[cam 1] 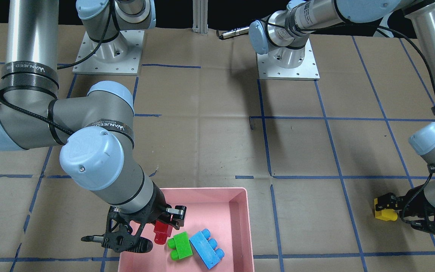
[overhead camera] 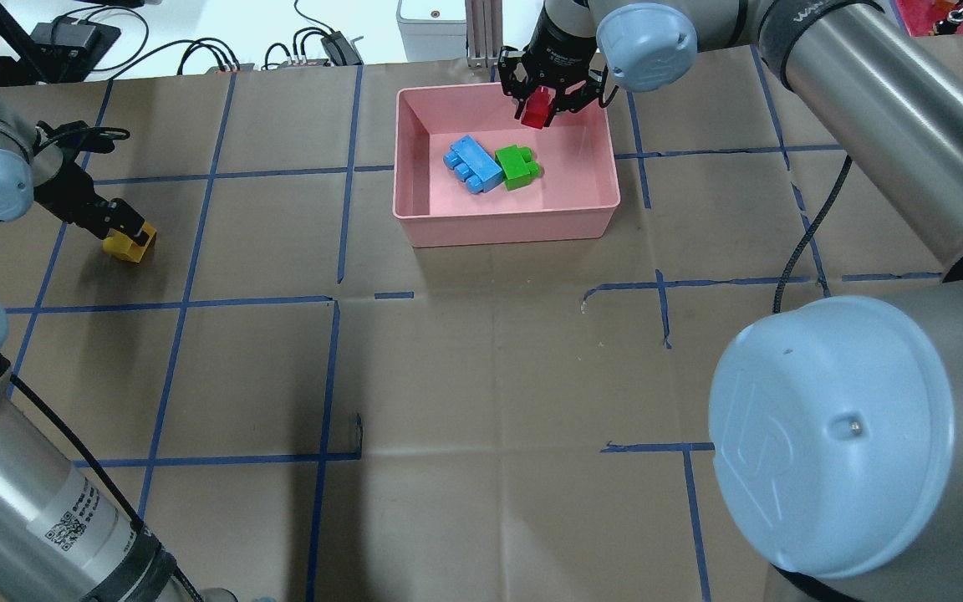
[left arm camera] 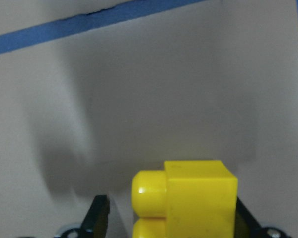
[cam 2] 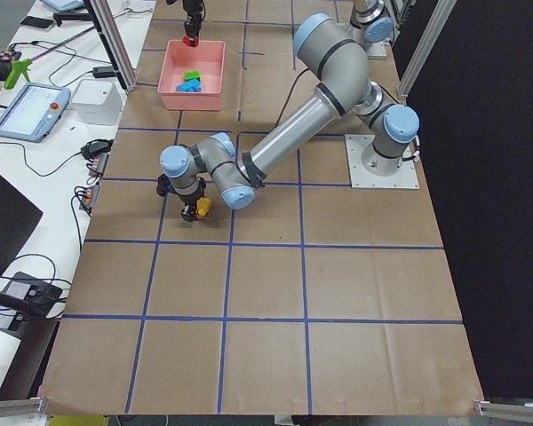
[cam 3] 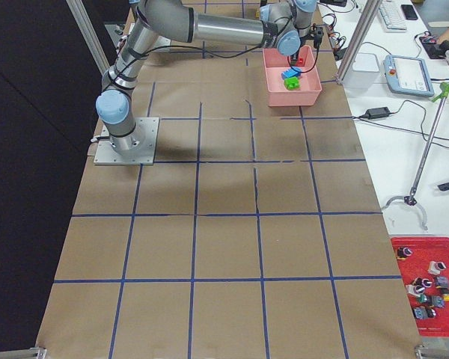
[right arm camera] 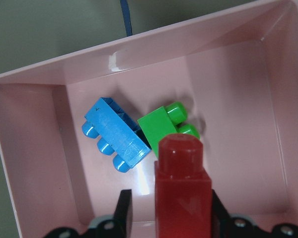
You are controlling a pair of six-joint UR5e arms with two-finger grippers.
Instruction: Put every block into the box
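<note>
The pink box [overhead camera: 506,226] stands at the table's far side, and its rim shows in the front view [cam 1: 202,188]. The green brick [overhead camera: 517,167] and the light blue brick [overhead camera: 473,163] lie side by side on its floor. My right gripper [overhead camera: 542,104] is letting go of the small red brick [overhead camera: 537,109] over the box's far side, above the floor. The right wrist view shows the red brick [right arm camera: 183,198] above the green brick [right arm camera: 161,128]. My left gripper [overhead camera: 126,234] is closing on the yellow brick [overhead camera: 130,245] at table level, far left of the box. The brick also shows in the left wrist view [left arm camera: 198,198].
The two arm bases [cam 1: 108,53] [cam 1: 287,60] are bolted to the table on the robot's side. An aluminium post [overhead camera: 481,33] stands just behind the box. Blue tape lines grid the brown table cover. Monitors and cables sit beyond the far edge.
</note>
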